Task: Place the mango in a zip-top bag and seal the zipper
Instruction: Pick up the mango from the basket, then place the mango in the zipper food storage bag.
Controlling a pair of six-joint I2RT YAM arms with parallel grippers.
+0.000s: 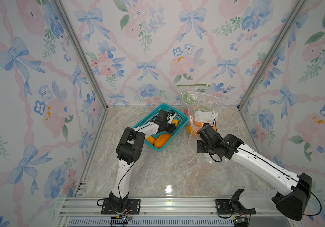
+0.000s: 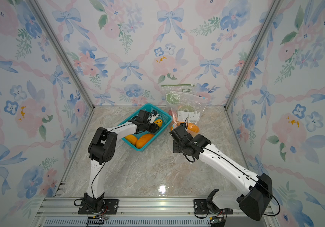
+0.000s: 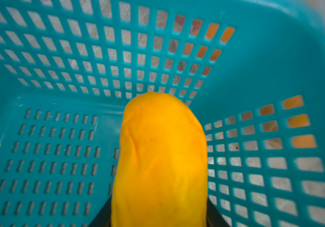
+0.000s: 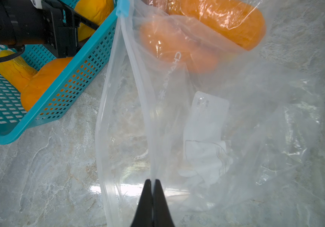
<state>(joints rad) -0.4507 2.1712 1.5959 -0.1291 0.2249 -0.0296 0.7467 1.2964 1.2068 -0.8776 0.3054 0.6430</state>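
The left arm folds down into the teal plastic lattice basket (image 3: 275, 49). There the left gripper (image 1: 174, 124) has its fingers pressed against both sides of a smooth yellow mango (image 3: 161, 157), whose tip is close to the corner walls. The raised right gripper (image 4: 153, 182) pinches the rim of the clear zip-top bag (image 4: 256, 137) tight. Marble tabletop (image 1: 167, 167) lies open between the arms.

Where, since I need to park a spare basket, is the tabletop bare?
Bare: the wide tabletop stretch between the left arm and right arm, from the basket forward to the front rail; also the back-left corner beside the basket. Crowded: back right, where the zip-top bag pinched by the right gripper, bagged mangoes and upright bags cluster.
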